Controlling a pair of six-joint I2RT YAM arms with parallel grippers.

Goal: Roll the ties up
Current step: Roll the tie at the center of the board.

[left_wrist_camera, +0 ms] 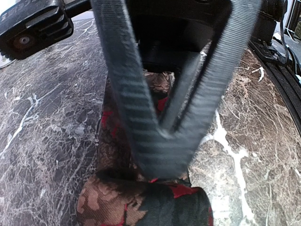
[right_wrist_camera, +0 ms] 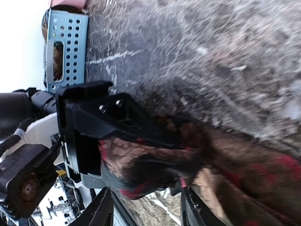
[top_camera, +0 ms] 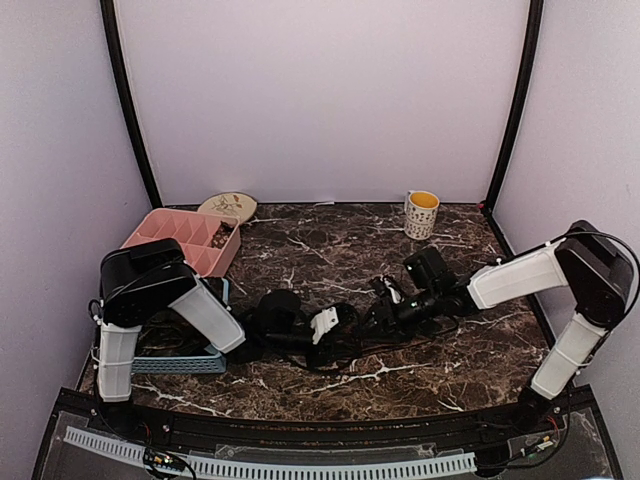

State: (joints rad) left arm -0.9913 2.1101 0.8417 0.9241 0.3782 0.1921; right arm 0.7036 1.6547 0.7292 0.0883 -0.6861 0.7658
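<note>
You have the left tool [left_wrist_camera: 159,157] clamped on the tie [left_wrist_camera: 141,202], low centre of the top view on the tabletop [top_camera: 330,250], the right tool [right_wrist_camera: 145,200] spread wide beside it, and I judge the roll barely begun, with most of it lying loose.

Tie [left_wrist_camera: 141,202]: brown ground, red and black figured pattern. Table [top_camera: 330,250]: dark brown marble, white veining. Basket [right_wrist_camera: 66,47]: light blue, perforated. Tray [top_camera: 160,225]: pink. Mug [top_camera: 421,213]: white, yellow interior. Plate [top_camera: 228,206]: cream, faint motif
</note>
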